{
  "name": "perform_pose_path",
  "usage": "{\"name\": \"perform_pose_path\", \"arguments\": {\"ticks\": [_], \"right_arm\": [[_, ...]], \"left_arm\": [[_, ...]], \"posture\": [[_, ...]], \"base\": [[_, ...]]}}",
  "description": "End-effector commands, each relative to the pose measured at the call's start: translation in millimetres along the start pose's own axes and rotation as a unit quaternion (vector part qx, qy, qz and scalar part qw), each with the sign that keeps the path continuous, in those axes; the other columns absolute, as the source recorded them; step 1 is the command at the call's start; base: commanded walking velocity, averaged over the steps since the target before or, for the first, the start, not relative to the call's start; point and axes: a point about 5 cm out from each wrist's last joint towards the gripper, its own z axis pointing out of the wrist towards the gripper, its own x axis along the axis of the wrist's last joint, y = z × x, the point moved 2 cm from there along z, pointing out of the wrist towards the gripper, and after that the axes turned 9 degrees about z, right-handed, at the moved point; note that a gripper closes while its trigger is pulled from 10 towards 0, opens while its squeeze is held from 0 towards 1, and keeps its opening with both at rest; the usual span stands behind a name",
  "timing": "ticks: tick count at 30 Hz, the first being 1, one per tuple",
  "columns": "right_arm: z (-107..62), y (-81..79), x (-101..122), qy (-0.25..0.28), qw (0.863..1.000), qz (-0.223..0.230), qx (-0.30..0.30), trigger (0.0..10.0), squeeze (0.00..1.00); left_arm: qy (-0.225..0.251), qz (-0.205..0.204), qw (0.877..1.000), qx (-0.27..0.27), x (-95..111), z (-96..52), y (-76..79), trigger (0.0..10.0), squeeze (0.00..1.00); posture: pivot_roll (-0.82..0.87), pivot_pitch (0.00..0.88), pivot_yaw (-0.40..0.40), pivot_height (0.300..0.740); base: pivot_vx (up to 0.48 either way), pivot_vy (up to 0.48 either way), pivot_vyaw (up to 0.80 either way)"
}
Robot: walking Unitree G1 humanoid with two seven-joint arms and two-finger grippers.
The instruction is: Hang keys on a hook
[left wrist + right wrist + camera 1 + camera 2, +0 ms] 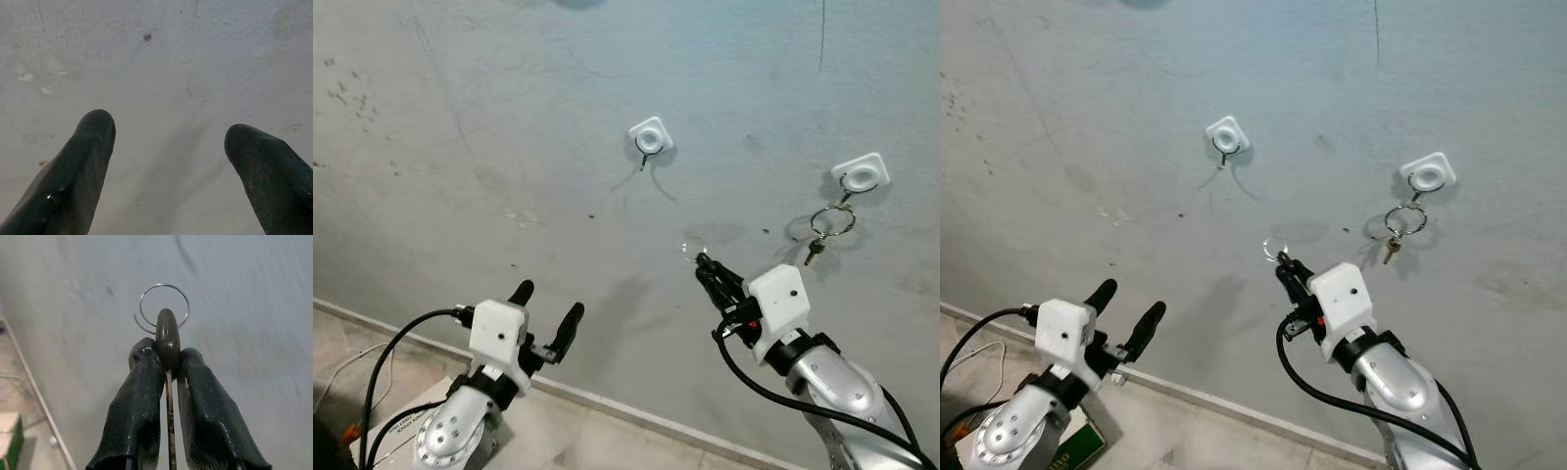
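**Inspector:** State of the wall [460, 117]?

**Me:** Grey plaster. An empty white hook [650, 138] sits above and left of my right gripper [703, 262]; another hook [858, 176], up to its right, already carries keys.

**Inspector:** Your grip?

**Me:** Right fingers clamp the key [167, 340] edge-on, its ring [163, 306] standing free beyond the tips. My left gripper [546, 307] is spread, idle.

**Inspector:** Advice?

**Me:** Keep the ring presented open-face, approach from below the hook.

Even, dim daylight; soft shadows; blurred right wrist background.
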Motion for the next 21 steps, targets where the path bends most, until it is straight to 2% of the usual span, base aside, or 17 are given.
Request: {"name": "perform_pose_path", "arguments": {"ticks": [1,8,14,21], "right_arm": [[1.7,-6.7,7.8,0.011,1.000,-0.001,0.021,10.0,0.00],[11.4,-15.5,18.7,0.034,0.998,0.010,0.044,10.0,0.00],[26.7,-27.0,31.9,0.057,0.996,0.022,0.071,10.0,0.00],[38.5,-28.9,40.3,0.075,0.994,0.020,0.074,10.0,0.00]], "left_arm": [[0.014,0.018,1.000,-0.005,6.8,-0.8,-0.2,10.0,0.00],[0.013,0.011,1.000,-0.008,5.8,-0.2,-1.3,10.0,0.00],[0.016,0.018,1.000,-0.015,6.2,0.2,-2.2,10.0,0.00],[0.027,0.028,0.999,-0.021,10.1,4.8,-3.2,10.0,0.00]], "posture": [[-0.01,0.056,0.032,0.740],[0.00,0.060,0.036,0.740],[0.01,0.057,0.043,0.740],[0.01,0.057,0.046,0.740]], "base": [[0.000,0.000,0.00],[0.000,0.000,0.00],[0.000,0.000,0.00],[0.000,0.000,0.00]]}}
